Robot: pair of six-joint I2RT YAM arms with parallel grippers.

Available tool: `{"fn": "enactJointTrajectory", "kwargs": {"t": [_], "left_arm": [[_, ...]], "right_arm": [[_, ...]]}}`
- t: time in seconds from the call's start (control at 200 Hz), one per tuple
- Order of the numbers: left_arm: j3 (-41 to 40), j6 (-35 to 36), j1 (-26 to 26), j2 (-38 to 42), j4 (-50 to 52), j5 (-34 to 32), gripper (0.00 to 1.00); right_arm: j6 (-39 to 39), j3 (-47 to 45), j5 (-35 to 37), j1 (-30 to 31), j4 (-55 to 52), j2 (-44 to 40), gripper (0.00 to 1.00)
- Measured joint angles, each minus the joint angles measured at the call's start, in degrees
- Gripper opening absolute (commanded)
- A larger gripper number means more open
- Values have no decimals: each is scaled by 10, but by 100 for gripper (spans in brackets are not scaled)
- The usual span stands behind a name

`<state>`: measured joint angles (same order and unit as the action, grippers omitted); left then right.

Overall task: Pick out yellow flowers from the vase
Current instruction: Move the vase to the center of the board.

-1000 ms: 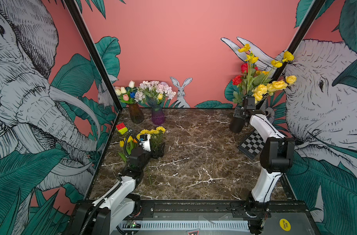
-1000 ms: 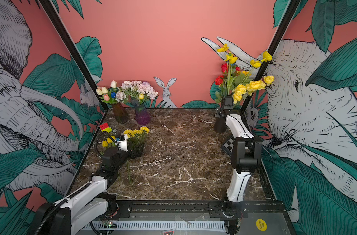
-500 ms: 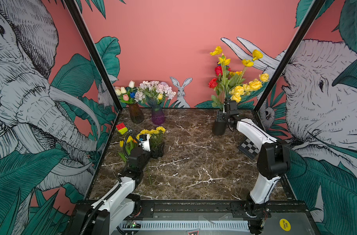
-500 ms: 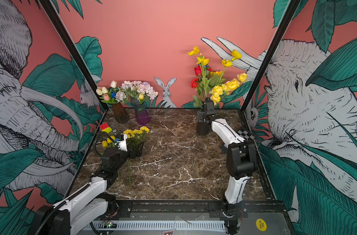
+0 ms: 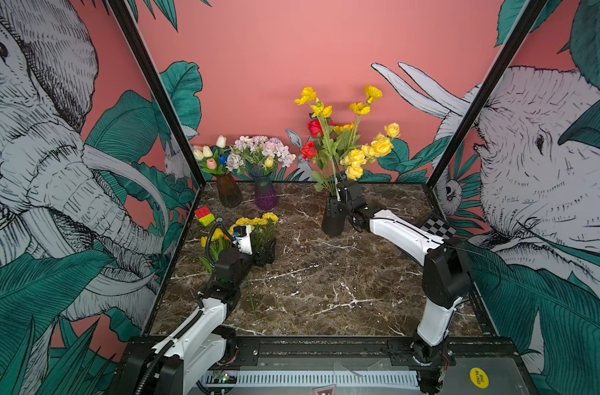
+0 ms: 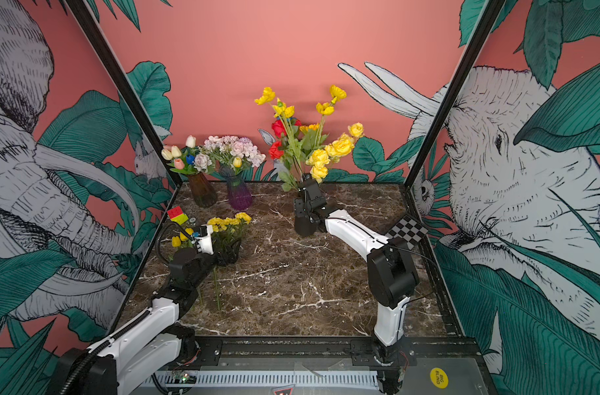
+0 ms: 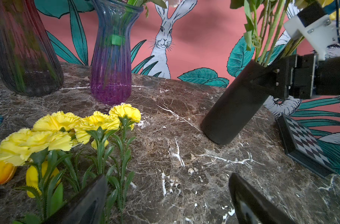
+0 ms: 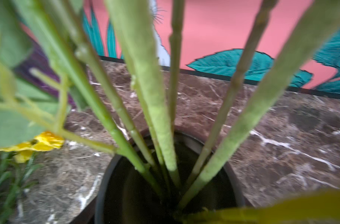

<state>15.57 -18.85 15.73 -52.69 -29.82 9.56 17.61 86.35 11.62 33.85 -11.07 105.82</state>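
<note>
Black vase [image 5: 332,224] is pinched near its rim in our right gripper [image 5: 338,208], being carried left toward the table's middle; our left gripper [image 7: 169,197], spread empty, must next reach its yellow flowers [image 5: 380,147].

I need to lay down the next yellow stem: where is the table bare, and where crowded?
Bare: the table's middle and front, between the laid yellow flowers, the black vase and the right arm; also the back-right corner behind that arm, beside the checkered board. Crowded: the back-left, with brown vase, purple vase, cube and the left hand at the flowers.
</note>
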Motion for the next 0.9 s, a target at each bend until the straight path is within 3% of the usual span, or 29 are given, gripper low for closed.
{"fn": "enactJointTrajectory", "kwargs": {"t": [0.325,0.9], "left_arm": [[0,0,0,10,1,-2,99],[0,0,0,6,1,-2,99]], "right_arm": [[2,24,2,33,27,30,41],[-10,24,-4,38,29,31,80]]}}
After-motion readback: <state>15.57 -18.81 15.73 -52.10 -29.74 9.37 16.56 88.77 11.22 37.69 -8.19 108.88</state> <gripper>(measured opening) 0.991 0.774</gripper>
